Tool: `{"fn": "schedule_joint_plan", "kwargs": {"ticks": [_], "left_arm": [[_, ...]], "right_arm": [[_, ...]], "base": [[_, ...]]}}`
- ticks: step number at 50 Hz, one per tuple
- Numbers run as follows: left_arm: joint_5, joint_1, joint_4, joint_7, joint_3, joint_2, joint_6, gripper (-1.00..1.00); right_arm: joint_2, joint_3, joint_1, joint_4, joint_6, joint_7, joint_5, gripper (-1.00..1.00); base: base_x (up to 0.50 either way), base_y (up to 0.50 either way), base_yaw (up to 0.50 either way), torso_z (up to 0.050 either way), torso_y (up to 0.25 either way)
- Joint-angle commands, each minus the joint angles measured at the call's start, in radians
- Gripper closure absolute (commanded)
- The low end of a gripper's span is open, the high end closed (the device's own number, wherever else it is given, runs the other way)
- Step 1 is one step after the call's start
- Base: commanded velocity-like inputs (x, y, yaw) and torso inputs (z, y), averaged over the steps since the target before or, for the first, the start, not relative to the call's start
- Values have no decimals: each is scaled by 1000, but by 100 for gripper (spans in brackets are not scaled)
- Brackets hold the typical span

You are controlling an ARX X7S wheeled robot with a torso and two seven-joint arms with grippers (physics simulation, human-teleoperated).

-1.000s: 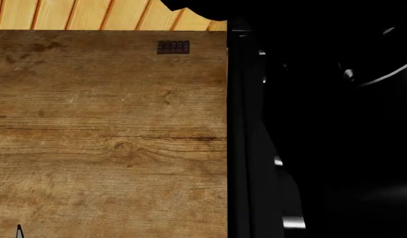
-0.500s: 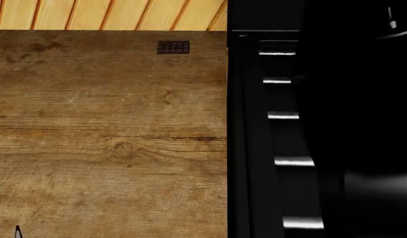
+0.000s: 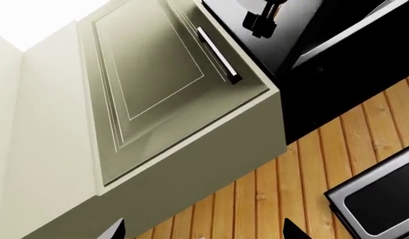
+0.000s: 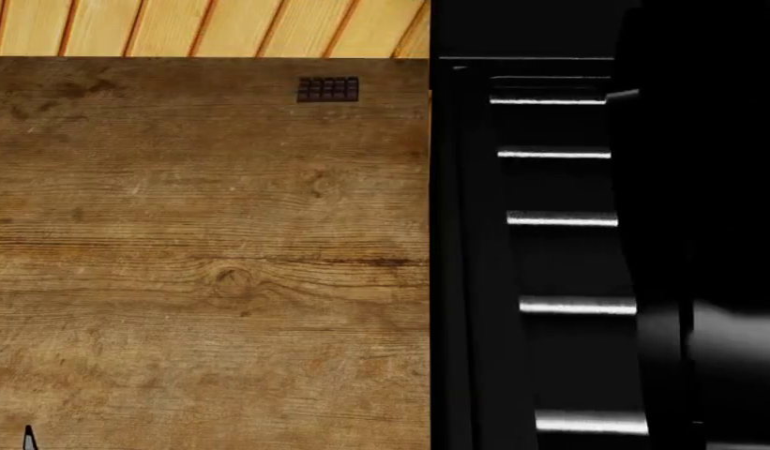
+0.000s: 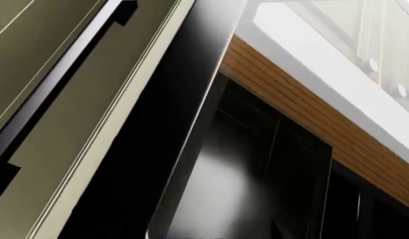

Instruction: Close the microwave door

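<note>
1. From our head camera we look down on a wooden counter (image 4: pixel 209 253), with a small dark chocolate bar (image 4: pixel 327 89) lying near its far edge.
2. To the right of the counter stands a black appliance (image 4: pixel 485 281) with bright horizontal bars (image 4: pixel 560 219) stepping down its face; we cannot tell whether this is the microwave.
3. A dark, rounded shape (image 4: pixel 722 234) fills the right edge of that view; we cannot identify it.
4. In our left wrist view, a pale green cabinet door (image 3: pixel 151 84) with a dark bar handle (image 3: pixel 217 56) sits above wood-plank wall panelling (image 3: pixel 284 189). The microwave (image 3: pixel 380 199) shows at the frame's corner, its door state unclear.
5. Two fingertips (image 3: pixel 294 231) of our left gripper (image 3: pixel 204 231) stand well apart, holding nothing.
6. Our right wrist view shows a glossy black panel (image 5: pixel 257 179) beside a cabinet front (image 5: pixel 71 124); the right gripper's dark fingertips show faintly at the bottom edge.
</note>
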Motion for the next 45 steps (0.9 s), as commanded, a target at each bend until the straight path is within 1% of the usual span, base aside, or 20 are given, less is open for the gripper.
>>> {"fn": "schedule_joint_plan", "kwargs": {"ticks": [1, 20, 25, 27, 30, 38, 45], "left_arm": [[-3, -1, 1, -2, 0, -2, -3, -100], [-5, -1, -4, -11, 2, -8, -2, -100], [-2, 0, 3, -8, 5, -7, -4, -100], [-4, -1, 3, -9, 4, -8, -4, -100], [-4, -1, 2, -10, 5, -9, -4, -100], [-6, 5, 4, -19, -2, -13, -5, -100], [-13, 7, 3, -26, -7, -15, -7, -100]], "right_arm": [[-6, 1, 8, 52, -22, 0, 16, -100], [-7, 31, 51, 211, -25, -15, 59, -100], [-28, 15, 81, 320, -32, -70, 83, -100], [-34, -13, 89, 360, -30, -156, 105, -100], [-48, -30, 114, 435, -58, -141, 92, -100], [-59, -31, 161, 535, -96, -133, 102, -100], [-60, -30, 198, 581, -104, -117, 103, -100]], "base": [[0, 0, 0, 0, 0], [0, 0, 0, 0, 0], [0, 0, 0, 0, 0], [0, 0, 0, 0, 0], [0, 0, 0, 0, 0], [12, 0, 4, 0, 0], [25, 0, 10, 6, 0]]}}
